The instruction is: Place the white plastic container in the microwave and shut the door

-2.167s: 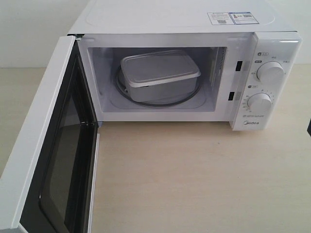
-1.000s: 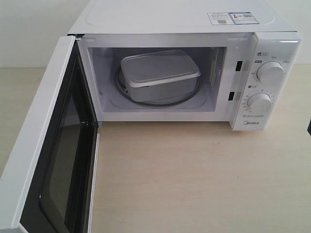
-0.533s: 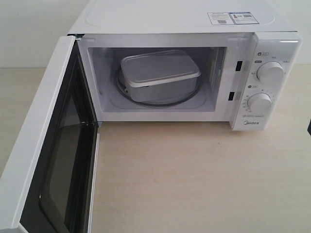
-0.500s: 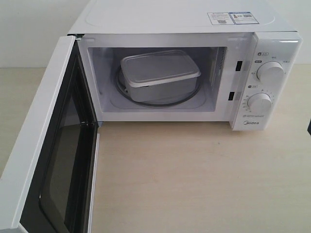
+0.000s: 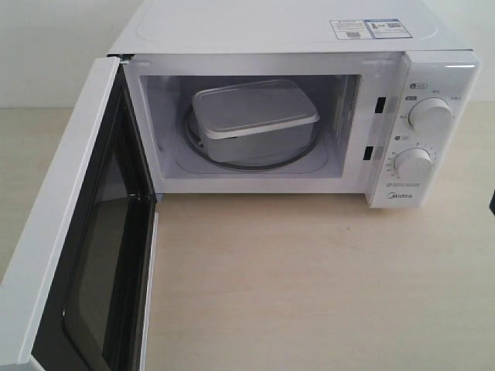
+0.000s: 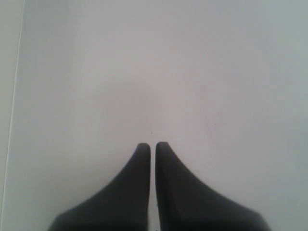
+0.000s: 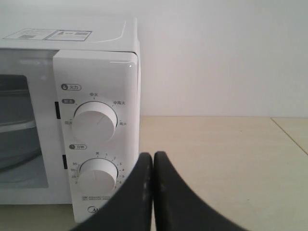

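The white plastic container (image 5: 254, 120) sat on the turntable (image 5: 308, 148) inside the microwave (image 5: 255, 27); the door (image 5: 58, 232) stood wide open. The left gripper (image 6: 153, 147) and right gripper (image 7: 153, 156) were both pinched closed, empty. A glancing push could slip off the door — or shove the whole microwave — leaving it unlatched.

A table (image 5: 309, 286) fills the lower part of the exterior view. Its top is pale beige, with a fine wood grain and a matte finish. Behind it rises a plain off-white wall (image 5: 54, 54), which meets the table top in a straight line. In the right wrist view a thin seam (image 7: 288, 135) runs slantwise across the table top, near the wall. The light is soft and even, and the shadows are weak.
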You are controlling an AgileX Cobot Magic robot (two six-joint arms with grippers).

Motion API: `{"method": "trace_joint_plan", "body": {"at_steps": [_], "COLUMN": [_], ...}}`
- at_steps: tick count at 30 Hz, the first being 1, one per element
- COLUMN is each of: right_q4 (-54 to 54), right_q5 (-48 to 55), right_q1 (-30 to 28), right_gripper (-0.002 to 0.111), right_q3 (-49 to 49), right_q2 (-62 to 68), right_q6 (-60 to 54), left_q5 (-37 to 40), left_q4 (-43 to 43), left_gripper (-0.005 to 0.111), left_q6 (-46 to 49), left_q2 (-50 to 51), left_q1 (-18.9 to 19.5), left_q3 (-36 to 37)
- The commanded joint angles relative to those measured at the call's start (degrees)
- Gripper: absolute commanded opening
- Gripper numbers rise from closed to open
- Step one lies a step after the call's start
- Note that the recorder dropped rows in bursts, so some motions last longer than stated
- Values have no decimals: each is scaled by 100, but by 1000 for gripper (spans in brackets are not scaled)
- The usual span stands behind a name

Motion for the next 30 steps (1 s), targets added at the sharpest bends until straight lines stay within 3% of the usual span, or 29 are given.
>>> {"method": "trace_joint_plan", "body": {"at_steps": [1, 14, 19, 23, 27, 30], "right_q4": [6, 6, 6, 6, 6, 6], "right_q5": [-71, -71, -71, -71, -71, -71], "right_q1": [-15, -15, -15, -15, -15, -15], "right_gripper": [0, 0, 0, 0, 0, 0], "right_q3": [38, 38, 38, 38, 38, 38], "right_q2": [-51, -51, -51, -51, -51, -51], "right_q6": [-7, -7, -7, -7, -7, -7], "left_q5": [-39, 337, 1385, 2377, 3657, 4887], "left_q4": [23, 23, 23, -37, -960, -2773], "left_gripper": [4, 4, 4, 4, 4, 4], "left_q6": [-43, -160, -1472, -1593, -487, 1693], "left_q2": [37, 100, 510, 1047, 1658, 2227], "left_q1": [-10, 0, 0, 0, 0, 0], "left_q3": [-32, -32, -73, -617, -1437, -2054]}}
